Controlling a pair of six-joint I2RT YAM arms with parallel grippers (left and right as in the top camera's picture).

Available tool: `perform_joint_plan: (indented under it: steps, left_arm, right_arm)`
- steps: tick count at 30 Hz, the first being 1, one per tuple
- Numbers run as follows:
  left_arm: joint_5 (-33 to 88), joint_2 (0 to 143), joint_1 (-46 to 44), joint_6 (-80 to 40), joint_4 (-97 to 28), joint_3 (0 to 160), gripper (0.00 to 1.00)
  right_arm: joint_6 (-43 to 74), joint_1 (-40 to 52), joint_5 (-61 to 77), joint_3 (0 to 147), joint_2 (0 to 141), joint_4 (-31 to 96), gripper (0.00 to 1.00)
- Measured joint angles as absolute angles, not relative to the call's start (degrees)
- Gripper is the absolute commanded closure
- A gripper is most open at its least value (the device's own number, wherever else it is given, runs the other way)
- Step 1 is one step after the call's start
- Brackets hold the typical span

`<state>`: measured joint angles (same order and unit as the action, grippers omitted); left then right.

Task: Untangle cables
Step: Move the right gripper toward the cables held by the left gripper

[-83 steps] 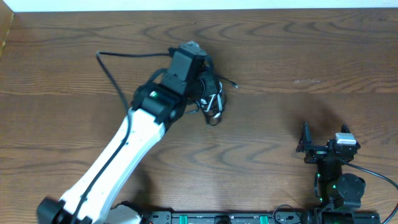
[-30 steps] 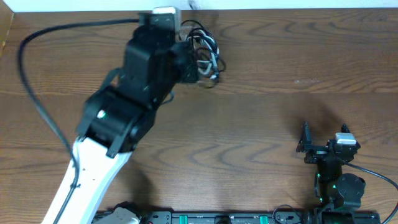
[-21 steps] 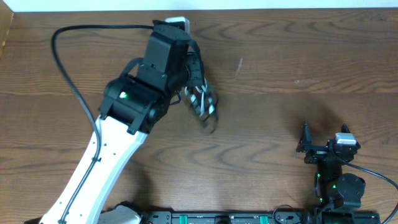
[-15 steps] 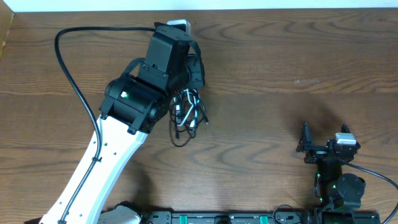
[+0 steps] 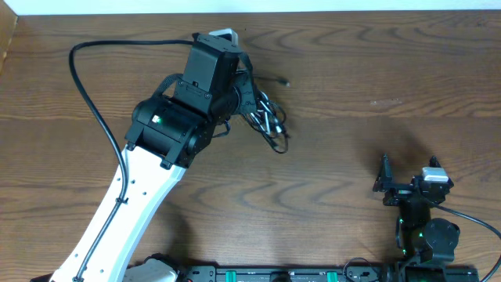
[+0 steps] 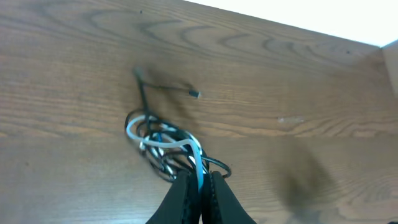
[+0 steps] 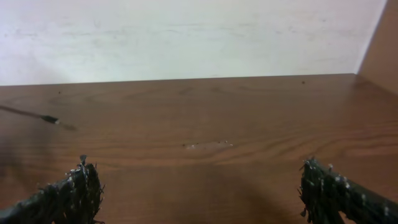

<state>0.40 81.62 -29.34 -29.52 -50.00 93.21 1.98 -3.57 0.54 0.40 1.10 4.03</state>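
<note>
The cables [image 5: 268, 123] are a small knot of thin black and white cords hanging from my left gripper [image 5: 249, 100] at the back middle of the table. In the left wrist view my left gripper [image 6: 199, 182] is shut on a white cord of the cables [image 6: 163, 144], and the knot dangles above the wood with one black plug end [image 6: 194, 94] swung out. That plug end also shows in the overhead view [image 5: 282, 81] and in the right wrist view [image 7: 52, 120]. My right gripper [image 5: 409, 182] is open and empty at the front right; its wrist view [image 7: 202, 186] shows bare wood between the fingers.
The left arm's thick black wire [image 5: 94, 110] loops over the left part of the table. A white wall edge [image 5: 313, 6] runs along the table's back. A wooden side panel [image 7: 379, 50] stands at the far right.
My left gripper lifted the cables from the table to the back, and the knot has swung under it, first down toward the front, now out to the right. The right arm has not moved.
</note>
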Motion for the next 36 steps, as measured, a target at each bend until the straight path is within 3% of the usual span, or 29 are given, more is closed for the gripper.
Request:
perform_joint_plan:
  steps: [7, 15, 20, 30, 36]
  left_arm:
    - [1.0, 81.6, -29.3, -36.5, -50.2, 93.2, 0.93]
    - [1.0, 84.2, -29.3, -47.0, -50.6, 93.2, 0.92]
    - [2.3, 88.5, -29.3, -49.7, -50.6, 93.2, 0.92]
    - [8.7, 90.2, -30.1, -48.7, -50.6, 93.2, 0.92]
    - [9.2, 90.2, -32.6, -44.2, -50.5, 93.2, 0.92]
  right_arm:
    - [5.3, -3.6, 3.3, 0.4, 1.1, 3.6, 0.01]
    - [31.1, -3.6, 11.5, 0.4, 1.1, 3.1, 0.01]
    - [40.0, -3.6, 12.9, 0.4, 1.1, 2.1, 0.01]
    - [42.9, -3.6, 20.6, 1.1, 2.7, -1.1, 0.01]
    - [44.7, -3.6, 29.0, 9.1, 15.2, 4.7, 0.01]
